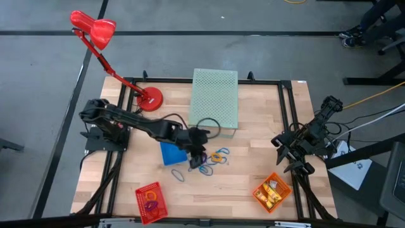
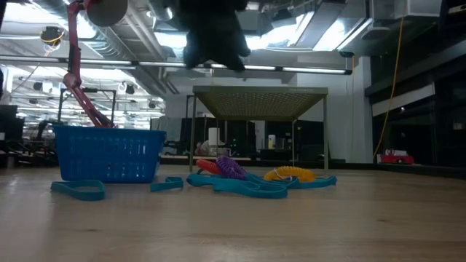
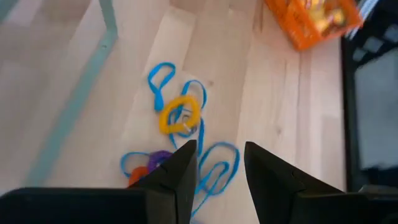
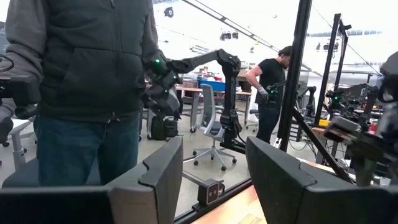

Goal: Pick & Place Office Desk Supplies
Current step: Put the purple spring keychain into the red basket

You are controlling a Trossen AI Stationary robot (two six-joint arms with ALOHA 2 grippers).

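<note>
Several loose loops lie in a pile on the wooden table [image 1: 253, 171]: blue ones [image 3: 217, 165], a yellow one [image 3: 180, 115], a purple one [image 3: 158, 160] and an orange-red one [image 3: 138, 175]. In the low view the pile [image 2: 247, 178] rests flat, with pale blue loops [image 2: 76, 189] to its left. My left gripper [image 3: 221, 162] hangs open above the pile [image 1: 214, 158], clear of it, with nothing between its fingers; it also shows from above [image 1: 199, 154]. My right gripper [image 4: 214, 162] waits open at the table's right edge [image 1: 294, 158], pointing out into the room.
A blue mesh basket [image 1: 172, 153] stands just left of the pile. A red basket [image 1: 150, 201] and an orange basket [image 1: 272, 192] sit near the front edge. The pale green perforated box [image 1: 215, 98] and a red lamp [image 1: 150, 97] stand at the back. A person [image 4: 87, 74] stands beyond the table.
</note>
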